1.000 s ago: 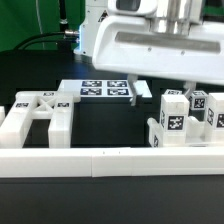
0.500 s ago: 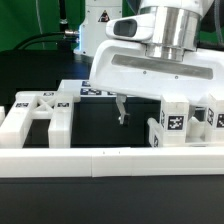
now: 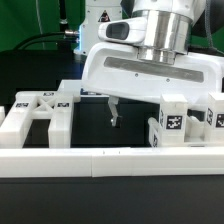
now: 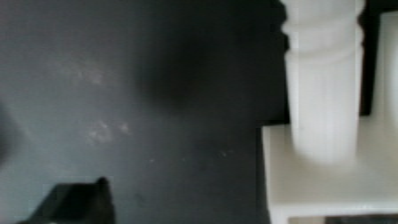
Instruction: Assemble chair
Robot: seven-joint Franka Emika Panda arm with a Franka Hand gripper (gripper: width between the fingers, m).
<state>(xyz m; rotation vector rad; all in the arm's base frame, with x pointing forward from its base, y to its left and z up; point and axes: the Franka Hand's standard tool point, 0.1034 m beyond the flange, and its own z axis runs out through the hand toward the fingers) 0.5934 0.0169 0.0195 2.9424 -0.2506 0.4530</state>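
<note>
- Currently the gripper hangs under the arm around an upright leg and touches no part.
- Grip state: open, holding nothing yet. The exterior view gives only one narrow dark shape. The wrist view shows a single finger, and I see nothing held against it.
- Chair parts sit in two groups, one to the exterior view's left of the gripper, the other under it.
- The frame lies flat to the exterior view's left of the gripper, clearly apart from it. Its long side runs toward the camera.
- The legs stand under the gripper. Their long axis is vertical.
- The legs are the nearer group.
- The wrist view shows a white post upright on a white block, between the gripper's open fingers. I judge this to be one of the legs, so the coming move likely closes on it.
- Bounds: the wall runs in front of the gripper, on the camera side. The marker board lies behind the gripper, mostly hidden by the arm.
- Open room: the table is bare between the two groups.
- Risk, in my judgement: a sideways move could knock over an upright leg.
</note>
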